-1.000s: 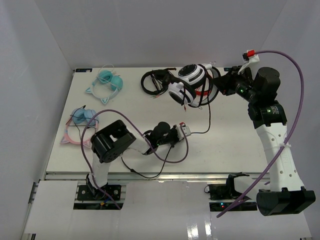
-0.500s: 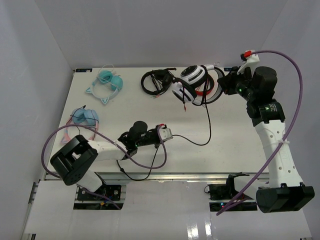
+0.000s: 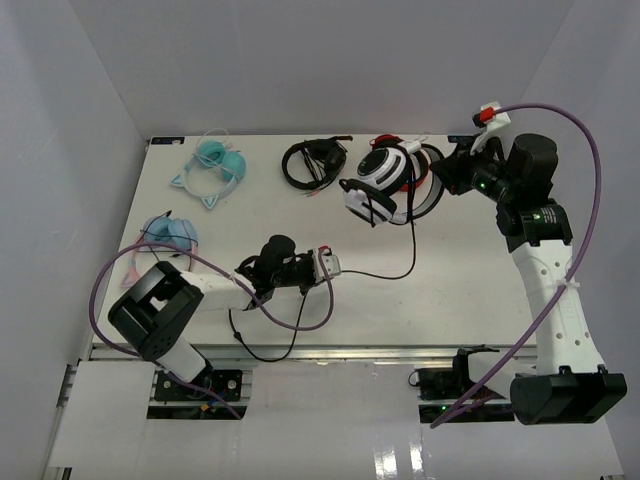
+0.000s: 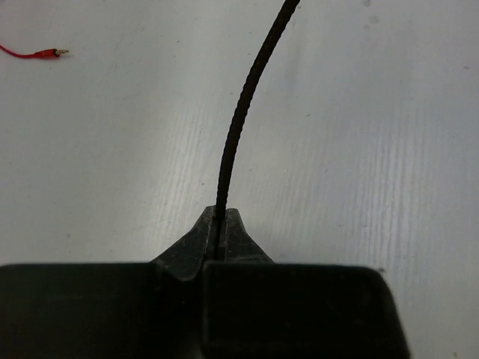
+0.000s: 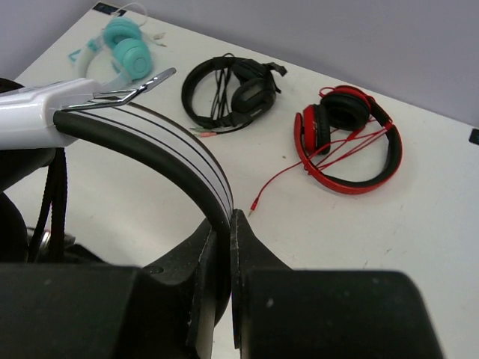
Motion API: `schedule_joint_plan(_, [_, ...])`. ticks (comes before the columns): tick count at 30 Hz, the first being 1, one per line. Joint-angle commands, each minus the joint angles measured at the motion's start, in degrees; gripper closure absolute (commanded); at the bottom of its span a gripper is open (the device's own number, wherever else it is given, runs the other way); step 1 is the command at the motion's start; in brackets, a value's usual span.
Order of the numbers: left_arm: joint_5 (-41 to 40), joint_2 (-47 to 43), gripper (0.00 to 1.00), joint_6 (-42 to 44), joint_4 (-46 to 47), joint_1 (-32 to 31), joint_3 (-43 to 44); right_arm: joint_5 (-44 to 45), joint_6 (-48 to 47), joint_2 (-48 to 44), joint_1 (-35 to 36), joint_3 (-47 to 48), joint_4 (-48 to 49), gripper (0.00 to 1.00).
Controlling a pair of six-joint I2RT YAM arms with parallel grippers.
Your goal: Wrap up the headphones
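left hand pinching black cable, white table

no readable text or labels

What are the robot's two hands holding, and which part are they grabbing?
Both hold the white headphones: the left end effector pinches the thin black cable, and the right end effector clamps the headband.
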Motion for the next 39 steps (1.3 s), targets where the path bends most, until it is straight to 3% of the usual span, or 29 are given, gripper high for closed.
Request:
schedule_joint_plan(1, [3.35, -0.04, 1.00, 1.99, -2.63, 3.62, 4.37, -10.74, -6.88, -4.82, -0.58, 0.17, 3.48, 0.92])
schedule_joint_plan(7, [5.39, -1.46, 1.00, 3.25, -5.47, 8.73, 6.13, -15.68, -14.38, -5.32, -1.35, -1.67, 0.92, 0.92])
schedule_joint_plan(13, [5.43, -2.15, 1.00, 4.83, -10.06, 12.68, 8.01, -18.96, -26.87, -5.29, -1.35, 0.05, -7.47, 0.92])
schedule_joint_plan(18, [1.86, -1.19, 1.00, 3.85, -15.70, 15.17, 12.97, -18.39, -45.44, -8.61, -1.35, -1.58, -16.84, 0.92])
schedule_joint_plan(22, [-4.03, 2.37, 1.00, 1.76, -25.37, 15.38, 23.67, -15.77, -57.05, -12.06, -1.26, -6.46, -20.65, 0.92])
schedule_joint_plan(27, [-4.95, 2.56, 1.00, -3.72, -35.31, 15.48, 34.80, -5.18, -64.46, -15.11, -0.66, -15.12, -16.13, 0.92])
schedule_joint_plan(32, [0.11, 0.58, 1.00, -13.62, -42.31, 15.48, 44.84, 4.29, -65.95, -15.57, 0.99, -22.11, -7.60, 0.92])
schedule_joint_plan(39, [11.82, -6.11, 1.00, -26.54, -43.90, 15.33, 47.91, 14.91, -57.66, -11.02, 3.56, -25.30, 4.23, 0.92])
